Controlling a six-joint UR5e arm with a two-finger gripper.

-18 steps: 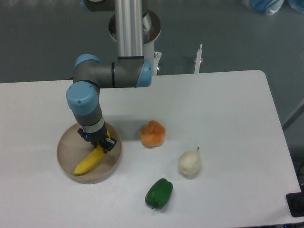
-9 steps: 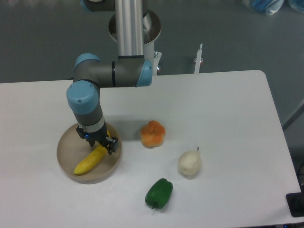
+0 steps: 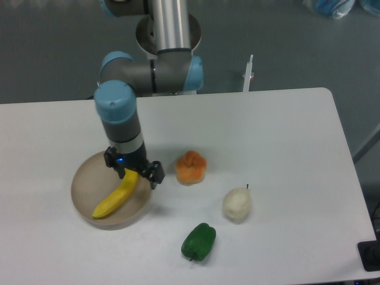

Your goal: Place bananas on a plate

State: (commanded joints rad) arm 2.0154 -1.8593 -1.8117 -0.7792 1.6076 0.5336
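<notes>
On the left side of the table (image 3: 267,130), the banana (image 3: 116,196) lies inside the plate (image 3: 83,178), stretched from the lower left of the dish up toward its right rim. The hand (image 3: 135,167) now sits higher and further right than it did half a second ago — then it was pressed low over the banana's upper end, and a second ago it was down there too. Its fingers look spread and apart from the fruit, so I judge it open and holding nothing, though the banana's top end is partly hidden behind it and a light touch cannot be ruled out.

The banana itself has barely shifted across the three moments; it keeps the same slant in the dish. That reads as a release followed by a lift — the arm rising and swinging a little toward the middle of the table.

For the task this means the main step looks done: the fruit rests in the dish with no grip on it. What seems left is only for the arm to clear away.

The orange fruit (image 3: 190,167), the pale pear (image 3: 237,204) and the green pepper (image 3: 198,241) lie to the right, well apart from the plate and unmoved.
</notes>
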